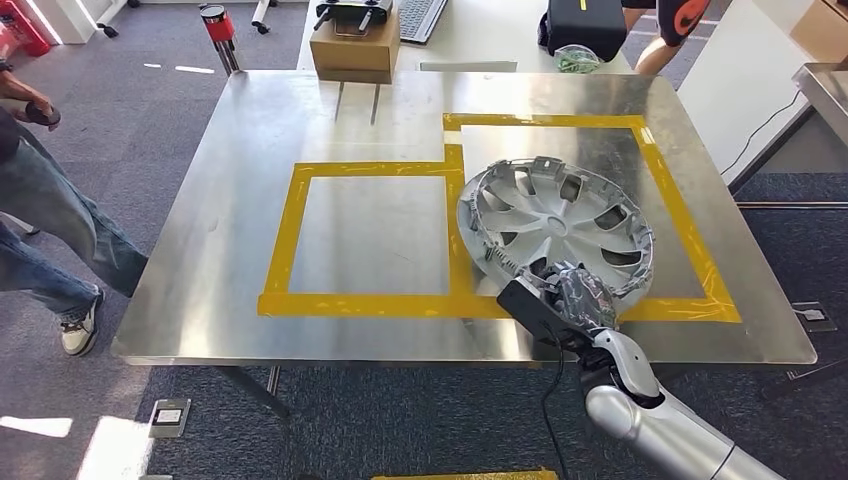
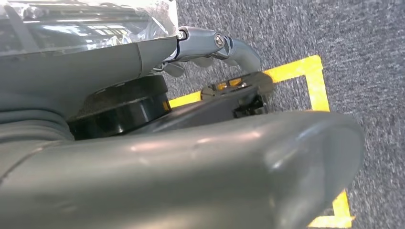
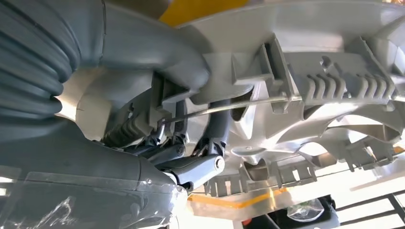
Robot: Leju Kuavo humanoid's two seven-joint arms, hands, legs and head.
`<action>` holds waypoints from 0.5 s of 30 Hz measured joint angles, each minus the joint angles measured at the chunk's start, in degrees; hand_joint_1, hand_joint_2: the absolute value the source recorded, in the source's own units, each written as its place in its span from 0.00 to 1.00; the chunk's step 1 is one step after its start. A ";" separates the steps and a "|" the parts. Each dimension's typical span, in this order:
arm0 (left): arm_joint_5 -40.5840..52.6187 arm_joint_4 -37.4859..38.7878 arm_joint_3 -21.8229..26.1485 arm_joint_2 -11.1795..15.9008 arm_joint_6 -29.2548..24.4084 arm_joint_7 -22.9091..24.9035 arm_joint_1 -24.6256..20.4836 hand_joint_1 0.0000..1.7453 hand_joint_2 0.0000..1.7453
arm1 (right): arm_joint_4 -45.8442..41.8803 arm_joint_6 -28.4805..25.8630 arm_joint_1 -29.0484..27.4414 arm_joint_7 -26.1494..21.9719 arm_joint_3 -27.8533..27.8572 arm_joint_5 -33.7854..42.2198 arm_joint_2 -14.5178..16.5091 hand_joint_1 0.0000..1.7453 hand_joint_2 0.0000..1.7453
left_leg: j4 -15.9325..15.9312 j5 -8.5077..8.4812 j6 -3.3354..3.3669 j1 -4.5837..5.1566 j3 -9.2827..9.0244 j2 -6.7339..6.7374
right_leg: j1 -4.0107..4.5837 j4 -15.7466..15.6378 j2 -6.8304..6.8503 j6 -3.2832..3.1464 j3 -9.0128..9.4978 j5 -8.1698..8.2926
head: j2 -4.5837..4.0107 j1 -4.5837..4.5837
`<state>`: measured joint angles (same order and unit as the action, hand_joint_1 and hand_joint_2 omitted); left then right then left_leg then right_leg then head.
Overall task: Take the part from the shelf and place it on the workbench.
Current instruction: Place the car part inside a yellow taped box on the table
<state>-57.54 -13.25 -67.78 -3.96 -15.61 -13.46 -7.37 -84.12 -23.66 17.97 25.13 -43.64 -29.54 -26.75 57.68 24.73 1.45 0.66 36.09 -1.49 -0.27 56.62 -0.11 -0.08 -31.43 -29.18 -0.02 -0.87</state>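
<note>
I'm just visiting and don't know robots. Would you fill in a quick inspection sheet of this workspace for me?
Surface: shiny metal workbench marked with two yellow tape squares.
Job's things: grey wheel cover lying in the right-hand square, overlapping the tape between the squares.
Clutter: cardboard box just beyond the far edge.
Hands: right hand grips the cover's near rim; left hand hangs above the carpet, holding nothing.
Cables: black cable beside the right arm.
Surroundings: grey carpet; a person's legs to the left.
</note>
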 joint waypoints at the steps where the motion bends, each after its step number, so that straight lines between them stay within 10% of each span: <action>1: 0.05 0.00 0.00 0.00 -0.05 -0.05 0.04 0.00 0.50 | 0.23 -0.07 -0.04 -0.04 -0.01 -0.03 0.10 0.00 0.00 | 0.00 0.00 0.00 0.00 -0.01 0.00 | 0.00 0.00 -0.01 0.00 0.00 0.00 | 0.00 0.00; 2: 0.09 0.00 0.00 0.00 0.00 -0.21 0.08 0.00 0.50 | 0.40 -0.11 -0.05 -0.03 -0.01 -0.08 0.16 0.00 0.00 | 0.00 0.00 0.00 0.00 -0.01 0.01 | 0.00 0.00 -0.01 0.00 0.00 0.00 | 0.00 0.01; 4: 0.09 0.00 0.00 0.00 0.23 -0.81 0.14 0.00 0.00 | 0.64 -0.10 -0.05 0.20 0.01 -0.20 0.25 0.00 0.00 | 0.00 0.00 0.00 0.00 -0.03 0.01 | 0.00 0.00 -0.02 0.00 0.01 0.00 | 0.00 0.01; 15: -0.12 0.00 0.01 0.00 0.54 -1.46 0.21 0.00 0.00 | 0.77 0.61 -0.23 1.46 0.55 -0.22 0.31 0.00 0.00 | 0.00 0.00 0.00 0.00 -0.12 0.02 | -0.01 0.00 -0.03 -0.01 0.08 0.01 | 0.00 0.01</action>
<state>-57.66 -13.25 -67.77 -3.96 -15.07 -14.93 -7.16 -83.35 -23.05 17.74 26.59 -43.10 -29.76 -26.45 57.69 24.72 1.45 0.66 35.97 -1.47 -0.28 56.62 -0.14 -0.09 -31.35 -29.17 -0.02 -0.86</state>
